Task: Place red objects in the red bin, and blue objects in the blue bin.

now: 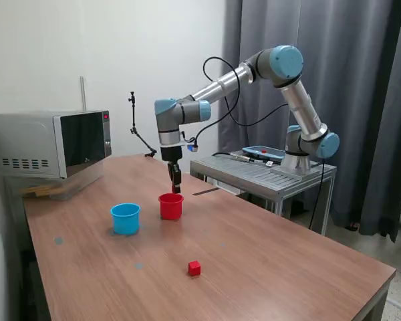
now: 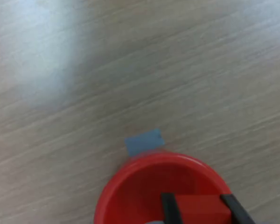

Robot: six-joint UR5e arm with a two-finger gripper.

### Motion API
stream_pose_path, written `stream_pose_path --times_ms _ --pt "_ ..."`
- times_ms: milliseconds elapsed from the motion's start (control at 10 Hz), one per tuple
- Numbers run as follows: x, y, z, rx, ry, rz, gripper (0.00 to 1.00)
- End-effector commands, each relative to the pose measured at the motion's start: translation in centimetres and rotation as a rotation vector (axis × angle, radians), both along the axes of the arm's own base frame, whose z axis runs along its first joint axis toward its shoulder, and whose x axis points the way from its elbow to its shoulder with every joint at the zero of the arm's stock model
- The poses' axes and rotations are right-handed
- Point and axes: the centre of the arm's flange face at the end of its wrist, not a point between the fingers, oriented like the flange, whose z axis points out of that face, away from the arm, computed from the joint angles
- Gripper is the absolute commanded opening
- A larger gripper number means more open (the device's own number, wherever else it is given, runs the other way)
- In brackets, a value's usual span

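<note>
My gripper (image 1: 176, 188) hangs straight above the red cup (image 1: 171, 206), just over its rim. In the wrist view the gripper (image 2: 199, 211) is shut on a small red cube (image 2: 198, 205), held between two black fingers (image 2: 168, 207) over the open mouth of the red cup (image 2: 130, 196). A second red cube (image 1: 194, 268) lies on the table nearer the front edge. The light blue cup (image 1: 125, 219) stands to the exterior view's left of the red cup. No dark blue cubes are in view.
A microwave (image 1: 50, 144) sits at the table's back on the exterior view's left. A metal stand (image 1: 264, 172) carries the arm's base at the right. A thin black stand (image 1: 137, 127) is at the back. A small grey-blue patch (image 2: 144, 141) lies on the table beside the red cup.
</note>
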Motion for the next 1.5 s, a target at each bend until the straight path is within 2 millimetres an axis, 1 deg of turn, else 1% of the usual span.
stream_pose_path --times_ms 0,200,400,500,1000,1200,1300,1400 --pt "-1.0 0.4 -0.8 0.004 0.017 -0.001 0.00" --pt "-1.6 0.7 -1.3 0.006 0.019 -0.001 0.00" --pt "-1.4 0.6 -1.7 0.004 0.009 -0.001 0.00" --pt "-1.3 0.7 -1.8 0.008 0.005 -0.002 1.00" --pt "-1.1 0.7 -1.6 0.033 -0.007 0.003 1.00" --pt "-1.8 0.3 -0.5 0.043 0.015 0.007 1.00" --pt "-2.2 -1.0 -0.1 0.045 0.023 0.025 1.00" --pt "-2.6 -4.4 0.2 0.046 0.026 0.062 1.00"
